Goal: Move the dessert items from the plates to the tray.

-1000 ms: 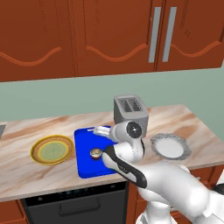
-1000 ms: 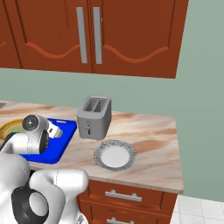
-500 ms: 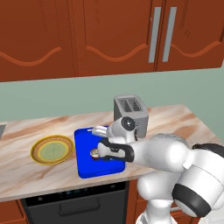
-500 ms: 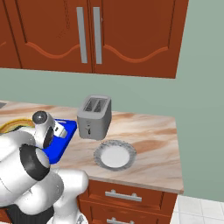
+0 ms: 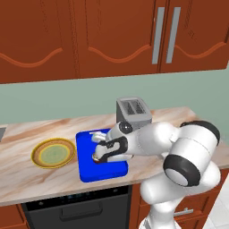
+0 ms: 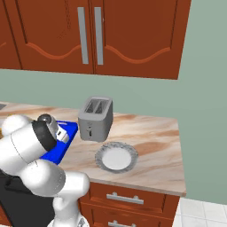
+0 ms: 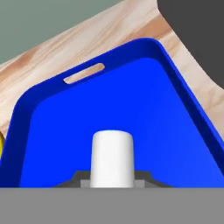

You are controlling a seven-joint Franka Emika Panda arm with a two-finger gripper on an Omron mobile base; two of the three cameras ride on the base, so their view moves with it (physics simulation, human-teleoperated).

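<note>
Over the blue tray (image 5: 87,172), the gripper (image 5: 99,154) hangs low with its jaws closed on the white piece (image 7: 112,158), which stands upright between the tips in the hand view, above the tray floor and facing the slot handle (image 7: 84,73). In the left base view a brownish-red shape beside the fingers may be the cupcake (image 5: 96,158), already on the tray, though the hand hides most of it. The yellow plate (image 5: 53,153) lies just left of the tray and the grey plate (image 6: 116,157) sits by the toaster (image 6: 95,118); both look bare. The likely trouble is in the release: if the jaws open while the piece is not yet seated, so small and tall a thing could tip, roll against the tray wall, or stick to a finger and be dragged out as the hand lifts. A lower hand could also nudge the cupcake.
</note>
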